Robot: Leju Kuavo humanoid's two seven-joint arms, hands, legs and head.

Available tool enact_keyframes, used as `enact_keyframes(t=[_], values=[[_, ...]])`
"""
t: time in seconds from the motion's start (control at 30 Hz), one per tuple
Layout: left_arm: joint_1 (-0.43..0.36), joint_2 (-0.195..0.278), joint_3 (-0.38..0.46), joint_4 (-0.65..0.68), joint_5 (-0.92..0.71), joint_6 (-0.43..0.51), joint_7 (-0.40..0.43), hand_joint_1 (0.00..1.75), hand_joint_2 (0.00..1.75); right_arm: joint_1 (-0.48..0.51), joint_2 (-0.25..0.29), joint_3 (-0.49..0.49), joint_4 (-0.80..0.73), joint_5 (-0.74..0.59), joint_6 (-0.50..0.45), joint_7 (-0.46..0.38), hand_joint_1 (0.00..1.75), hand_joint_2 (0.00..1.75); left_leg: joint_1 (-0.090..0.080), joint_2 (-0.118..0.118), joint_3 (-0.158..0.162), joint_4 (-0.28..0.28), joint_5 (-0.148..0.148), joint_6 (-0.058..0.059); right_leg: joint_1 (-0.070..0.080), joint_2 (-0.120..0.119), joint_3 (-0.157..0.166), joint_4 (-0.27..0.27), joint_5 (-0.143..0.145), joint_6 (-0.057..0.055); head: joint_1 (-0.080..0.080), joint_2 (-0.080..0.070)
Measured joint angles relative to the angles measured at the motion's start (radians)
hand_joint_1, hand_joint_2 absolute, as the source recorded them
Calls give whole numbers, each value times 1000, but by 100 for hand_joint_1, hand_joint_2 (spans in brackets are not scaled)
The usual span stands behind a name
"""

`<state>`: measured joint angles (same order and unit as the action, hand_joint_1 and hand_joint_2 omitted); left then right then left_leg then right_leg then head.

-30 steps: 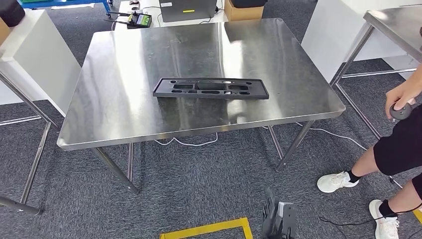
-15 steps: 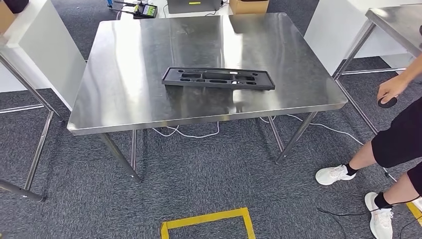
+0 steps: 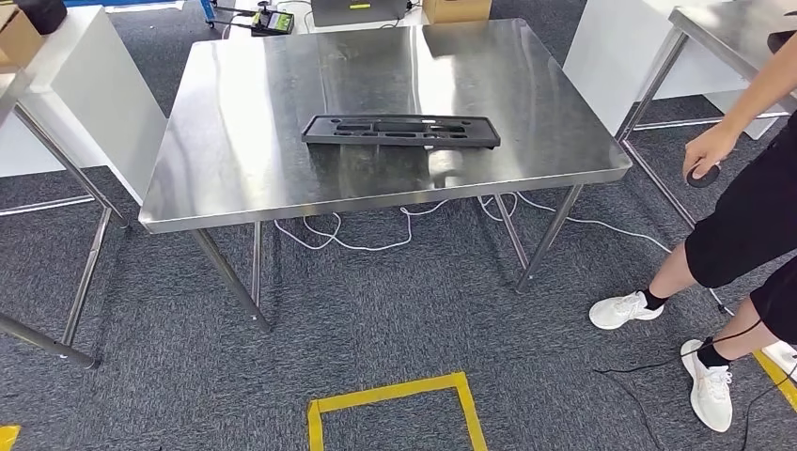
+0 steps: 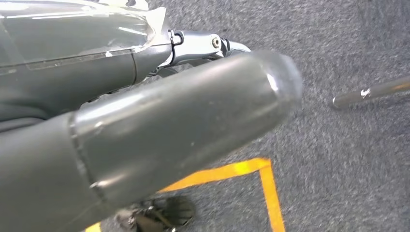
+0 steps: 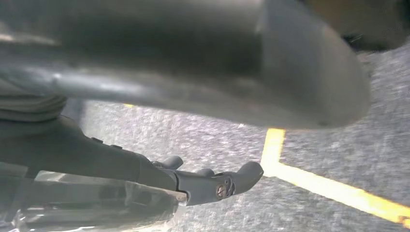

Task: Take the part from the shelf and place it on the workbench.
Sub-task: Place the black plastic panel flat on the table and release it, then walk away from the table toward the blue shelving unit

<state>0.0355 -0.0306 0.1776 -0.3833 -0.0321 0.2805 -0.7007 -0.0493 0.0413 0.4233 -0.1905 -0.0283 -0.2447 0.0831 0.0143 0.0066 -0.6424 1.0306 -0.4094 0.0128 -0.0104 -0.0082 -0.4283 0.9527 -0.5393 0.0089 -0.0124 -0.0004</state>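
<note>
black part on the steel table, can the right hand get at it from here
Probably not yet. The right hand hangs low over the carpet by the yellow tape, holding nothing, while the black part lies mid-table across open floor. Nothing covers it; the robot must step closer.

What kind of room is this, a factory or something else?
Probably a robot test lab or workshop rather than a working factory: a bare steel workbench carrying a single black part, yellow tape marking a square on grey carpet, and cables trailing under the bench.
</note>
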Motion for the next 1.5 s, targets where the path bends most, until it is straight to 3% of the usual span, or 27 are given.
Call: enact_keyframes(t=[0.1,0.13,0.17,0.2,0.23,0.3,0.37,0.4,0.47,0.5,0.57,0.63,0.67,0.7,0.73,0.8,0.87,0.9,0.97,1.07,1.2,1.27,1.33,1.4,1.47,1.5], values=[[0,1,-1,9,2,1,0,0,0,3,1,0,2,4,-15,-34,0,0,6,-5,-35,146,-148,-12,-2,-7,-29,0,29,-25,-4,0],[-1,1,-1,13,3,1,0,0,0,3,1,1,2,7,-21,-49,0,0,7,-5,-42,204,-179,-16,1,-9,-40,1,39,-27,-5,0],[-2,1,-1,16,5,1,0,0,0,2,2,2,2,11,-27,-63,0,0,8,-5,-42,246,-188,-19,2,-9,-53,2,47,-26,-5,0],[-2,1,-1,19,6,1,0,0,0,2,3,3,2,14,-31,-73,0,0,11,-5,-26,257,-173,-21,3,-9,-66,5,55,-23,-5,0],[-3,1,-1,21,7,1,0,0,0,1,4,4,2,17,-34,-80,0,0,13,-5,6,233,-145,-22,3,-9,-77,10,62,-19,-5,0],[-7,1,-1,23,7,1,0,0,0,0,6,6,3,19,-37,-85,0,0,16,-6,105,110,-110,-22,3,-9,-99,26,72,-10,-6,0],[-12,1,-1,24,7,1,0,0,0,-3,8,7,3,20,-40,-87,0,0,13,-9,171,4,-120,-17,6,-10,-118,43,80,3,-5,0],[-14,1,-1,25,7,1,0,0,0,-4,9,7,3,20,-41,-87,0,0,9,-11,178,-19,-129,-12,7,-10,-126,47,86,10,-5,0],[-15,1,-1,29,8,2,0,0,0,-6,10,7,5,21,-42,-88,0,0,6,-8,164,-30,-122,6,8,-11,-137,52,96,25,-4,0],[-15,1,-1,31,8,2,0,0,0,-6,10,7,5,22,-42,-88,0,0,6,-6,154,-33,-114,18,7,-9,-148,65,84,26,-3,0],[-16,-1,-1,33,8,2,0,0,0,-6,11,8,7,27,-41,-86,0,0,6,-1,130,-37,-94,39,6,-4,-180,137,20,18,1,0],[-16,-1,0,35,9,3,0,0,0,-6,11,12,9,36,-38,-79,0,0,3,2,104,-36,-75,45,4,-1,-215,260,-57,9,4,0],[-16,-2,0,37,9,4,0,0,0,-6,11,14,10,40,-35,-73,0,0,2,3,90,-36,-64,44,3,0,-221,309,-73,11,4,0],[-16,-3,1,40,10,5,0,0,0,-7,11,18,11,43,-31,-67,0,0,1,5,77,-35,-54,42,2,0,-213,329,-68,20,4,0],[-17,-4,2,44,10,6,0,0,0,-6,11,21,12,45,-27,-60,0,0,1,6,65,-35,-44,40,1,0,-187,315,-46,30,4,0],[-18,-8,4,55,12,11,0,0,0,-7,9,26,13,49,-20,-50,0,0,1,6,48,-34,-27,31,-2,0,-91,194,-5,44,4,0],[-22,-10,7,67,14,15,0,0,0,-9,8,30,13,52,-15,-46,0,0,-2,7,39,-31,-13,19,3,2,0,47,-11,38,5,0],[-25,-10,8,73,16,16,0,0,0,-9,8,32,13,53,-13,-46,0,0,-3,7,36,-30,-6,13,6,4,20,6,-21,31,5,0],[-32,-11,12,91,19,16,3,0,0,-8,8,33,14,53,-9,-46,0,0,0,7,32,-28,4,2,5,5,18,-12,-24,17,6,0],[-40,-11,18,118,20,14,22,0,0,-4,8,34,15,53,-6,-46,0,0,7,4,24,-11,-17,-7,-6,4,14,-13,-13,-1,6,0],[-41,-11,18,121,20,14,28,0,0,-4,8,34,15,53,-6,-47,0,0,7,3,22,-3,-29,-9,-5,4,13,-13,-12,-4,5,0],[-44,-13,19,140,4,18,105,0,0,-2,12,36,15,55,-4,-48,0,0,7,1,-1,103,-97,-13,2,11,-1,-10,-1,-18,5,0],[-48,-15,20,166,-21,28,198,0,0,0,20,39,16,58,-2,-49,0,0,7,-39,53,101,-121,0,13,36,-23,1,11,-28,6,0],[-49,-16,20,177,-31,34,216,0,0,-2,26,41,16,58,1,-49,0,0,3,-72,130,-8,-81,17,14,64,-34,9,18,-19,6,0],[-51,-17,20,181,-31,35,210,0,0,-3,29,41,17,59,4,-49,0,0,0,-53,137,-28,-77,22,13,80,-41,10,23,-8,4,0],[-54,-18,19,181,-32,35,207,0,0,-3,29,42,17,59,6,-49,0,0,1,-41,143,-45,-75,26,14,77,-51,16,20,-4,4,0]])
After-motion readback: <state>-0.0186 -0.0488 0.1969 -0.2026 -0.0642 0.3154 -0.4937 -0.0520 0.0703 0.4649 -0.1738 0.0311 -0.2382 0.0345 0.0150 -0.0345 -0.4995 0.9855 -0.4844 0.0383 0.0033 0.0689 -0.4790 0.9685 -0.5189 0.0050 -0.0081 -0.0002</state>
